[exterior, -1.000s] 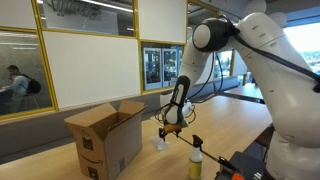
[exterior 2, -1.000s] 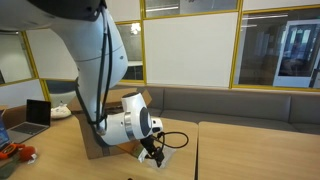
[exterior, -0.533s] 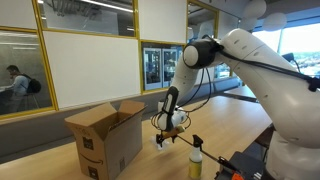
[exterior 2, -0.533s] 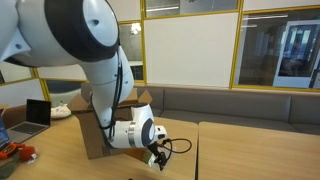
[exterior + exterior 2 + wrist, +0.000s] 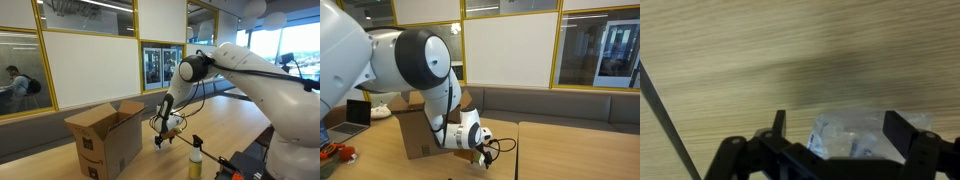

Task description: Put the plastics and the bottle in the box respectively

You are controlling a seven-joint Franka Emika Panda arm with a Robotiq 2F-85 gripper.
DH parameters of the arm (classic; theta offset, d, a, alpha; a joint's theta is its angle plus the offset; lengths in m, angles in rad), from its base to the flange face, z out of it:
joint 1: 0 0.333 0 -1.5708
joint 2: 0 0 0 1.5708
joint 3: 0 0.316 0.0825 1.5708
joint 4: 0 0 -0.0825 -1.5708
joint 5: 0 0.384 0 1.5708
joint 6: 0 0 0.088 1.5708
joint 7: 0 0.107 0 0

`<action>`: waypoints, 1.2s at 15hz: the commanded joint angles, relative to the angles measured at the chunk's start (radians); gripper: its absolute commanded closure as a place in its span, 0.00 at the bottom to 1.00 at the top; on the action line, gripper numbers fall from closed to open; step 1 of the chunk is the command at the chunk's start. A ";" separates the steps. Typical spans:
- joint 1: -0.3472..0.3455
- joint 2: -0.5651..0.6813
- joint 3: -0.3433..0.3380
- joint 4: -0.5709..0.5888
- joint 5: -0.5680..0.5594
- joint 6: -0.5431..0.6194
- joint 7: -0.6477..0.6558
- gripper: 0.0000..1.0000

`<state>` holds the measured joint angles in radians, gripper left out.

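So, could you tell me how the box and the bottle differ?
The box is brown cardboard; the bottle is yellowish-green with a black cap. The box is far larger than the bottle. The box stands open, flaps up; the bottle is capped. Both stand upright on the wooden table.

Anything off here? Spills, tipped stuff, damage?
Nothing stands out. The box stands upright on the table with its flaps open, the bottle is upright, and a crumpled piece of plastic lies flat between the open fingers, not yet gripped.
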<state>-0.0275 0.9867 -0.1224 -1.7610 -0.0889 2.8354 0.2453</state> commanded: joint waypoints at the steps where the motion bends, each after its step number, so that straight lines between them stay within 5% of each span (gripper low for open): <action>1: -0.004 0.056 -0.002 0.102 0.031 -0.027 -0.054 0.00; 2: -0.007 0.062 0.000 0.106 0.032 -0.017 -0.059 0.00; 3: -0.011 0.068 0.004 0.114 0.033 -0.013 -0.065 0.25; 11: -0.009 0.035 0.007 0.071 0.053 -0.015 -0.064 0.81; 15: 0.000 0.006 -0.003 0.037 0.062 -0.013 -0.056 0.93; 18: 0.003 -0.013 -0.010 0.018 0.066 -0.011 -0.052 0.89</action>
<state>-0.0343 1.0271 -0.1215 -1.6921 -0.0514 2.8303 0.2093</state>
